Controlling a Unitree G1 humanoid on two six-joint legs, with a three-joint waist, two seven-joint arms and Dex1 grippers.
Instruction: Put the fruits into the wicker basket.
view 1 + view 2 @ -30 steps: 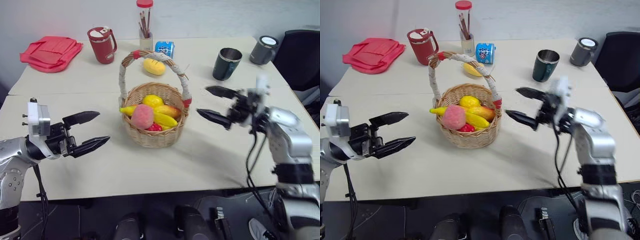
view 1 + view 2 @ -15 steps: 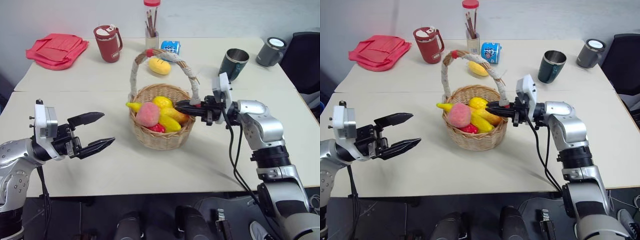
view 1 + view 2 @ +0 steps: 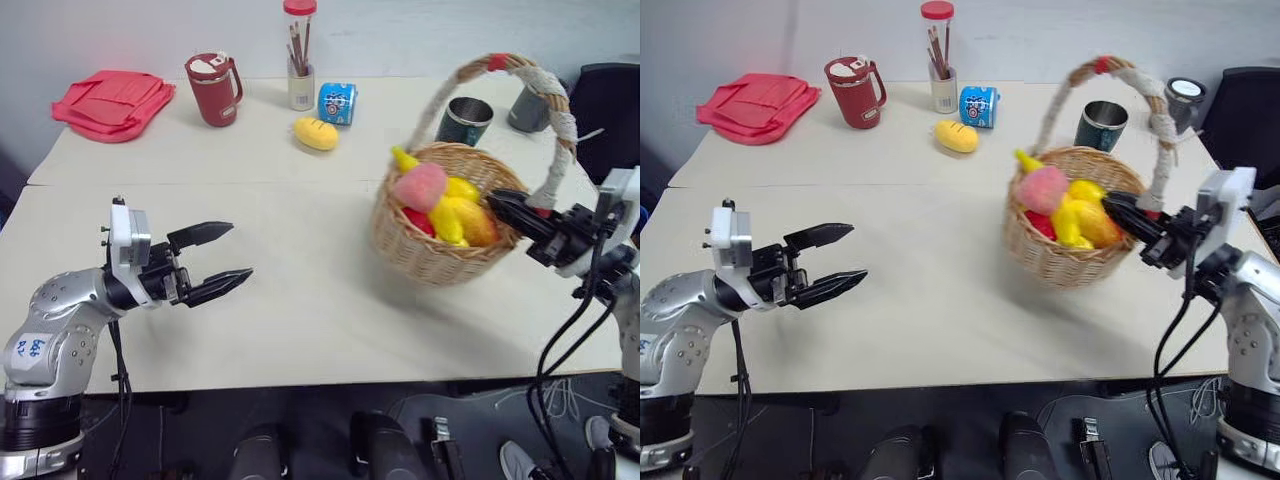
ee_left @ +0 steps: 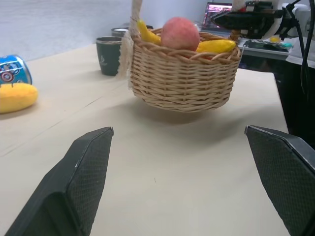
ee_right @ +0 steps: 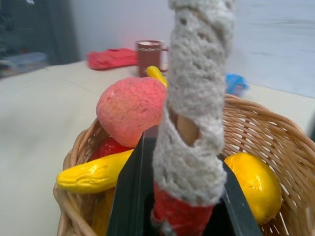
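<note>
Red fabric, a folded cloth [image 3: 110, 102], lies at the far left of the pale counter [image 3: 290, 300]. Nearer, on the left, the left gripper [image 3: 222, 262] hovers just above the counter with its jaws wide and nothing between them, pointing right towards the basket. Along the far edge stand a red lidded mug [image 3: 212, 88], a clear tube of sticks with a red cap [image 3: 297, 55] and a blue can [image 3: 334, 103] lying on its side; just in front of the can rests a yellow mango-like fruit [image 3: 315, 133], alone on the counter and well apart from the basket. To the right hangs the wicker basket [image 3: 440, 250], tilted and just off the counter, its cloth-wrapped handle [image 3: 555, 100] arching up with red bands at its top and right foot. Inside are a pink peach [image 3: 418, 186], a yellow banana [image 3: 404, 159], orange-yellow fruits [image 3: 462, 215] and something red [image 3: 421, 221]. The right gripper [image 3: 522, 212] has its jaws clamped on the foot of the handle at the basket's right rim. Behind the basket stand a dark green cup [image 3: 466, 119] and a grey cup [image 3: 526, 108].
</note>
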